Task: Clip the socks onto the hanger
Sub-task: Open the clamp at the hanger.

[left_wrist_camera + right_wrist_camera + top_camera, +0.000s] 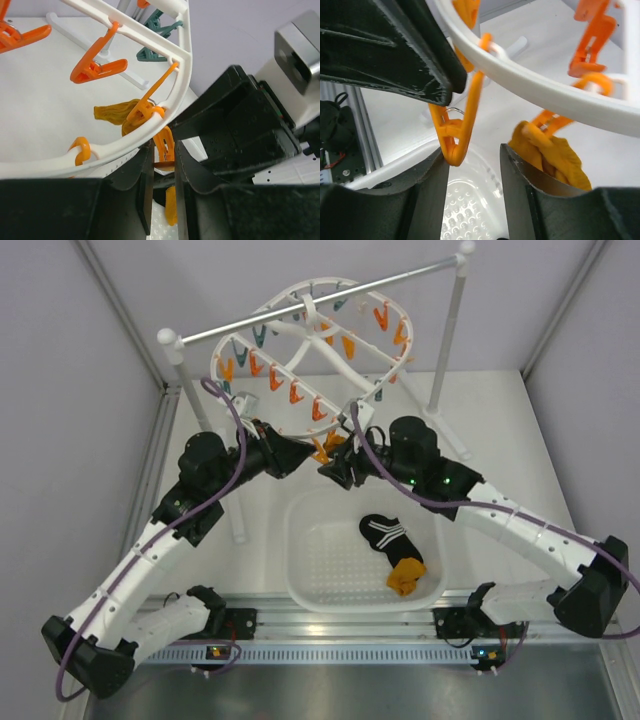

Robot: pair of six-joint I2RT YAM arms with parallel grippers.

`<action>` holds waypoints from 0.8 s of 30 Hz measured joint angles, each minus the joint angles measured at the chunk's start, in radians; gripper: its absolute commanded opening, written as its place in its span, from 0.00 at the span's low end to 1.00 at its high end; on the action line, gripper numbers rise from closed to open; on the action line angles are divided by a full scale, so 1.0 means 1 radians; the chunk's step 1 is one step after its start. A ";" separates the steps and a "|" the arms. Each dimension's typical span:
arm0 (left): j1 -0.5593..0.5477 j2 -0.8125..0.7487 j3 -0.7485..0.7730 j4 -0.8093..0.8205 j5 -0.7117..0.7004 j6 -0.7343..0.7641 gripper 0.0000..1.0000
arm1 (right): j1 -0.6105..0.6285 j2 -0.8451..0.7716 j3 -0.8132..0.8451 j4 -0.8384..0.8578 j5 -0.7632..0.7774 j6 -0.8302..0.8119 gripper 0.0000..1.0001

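Left gripper (164, 152) pinched nearly shut on orange peg (455, 142) under hanger (535, 82) rim, frame centre. Right gripper (472, 155) gapes empty, astride same peg. Mustard sock (555, 155) hangs just beside; striped sock (383, 533), second mustard sock (405, 575) in basket (330, 570), lower centre.

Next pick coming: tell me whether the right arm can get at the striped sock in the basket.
Probably yes: the striped sock lies uncovered in the basket, near the open right hand, which must first leave the hanger rim.
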 measured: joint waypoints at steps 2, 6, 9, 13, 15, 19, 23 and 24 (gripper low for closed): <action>0.003 0.000 -0.004 0.009 0.008 0.009 0.12 | -0.053 0.004 0.010 -0.012 -0.084 0.040 0.44; 0.008 0.000 -0.008 0.023 0.024 0.014 0.12 | -0.116 0.014 0.016 -0.001 -0.231 0.119 0.44; 0.008 0.001 -0.008 0.025 0.035 0.018 0.12 | -0.131 0.031 0.016 0.018 -0.323 0.172 0.45; 0.009 0.001 -0.008 0.026 0.042 0.022 0.12 | -0.134 0.050 0.016 0.029 -0.410 0.217 0.45; 0.010 0.001 -0.008 0.027 0.045 0.023 0.12 | -0.134 0.054 0.016 0.047 -0.438 0.233 0.45; 0.013 0.001 -0.008 0.036 0.054 0.025 0.12 | -0.138 0.060 0.016 0.071 -0.459 0.257 0.43; 0.014 0.001 -0.008 0.039 0.063 0.026 0.12 | -0.149 0.069 0.016 0.101 -0.474 0.283 0.40; 0.014 0.001 -0.008 0.039 0.064 0.026 0.12 | -0.150 0.072 0.016 0.111 -0.476 0.289 0.38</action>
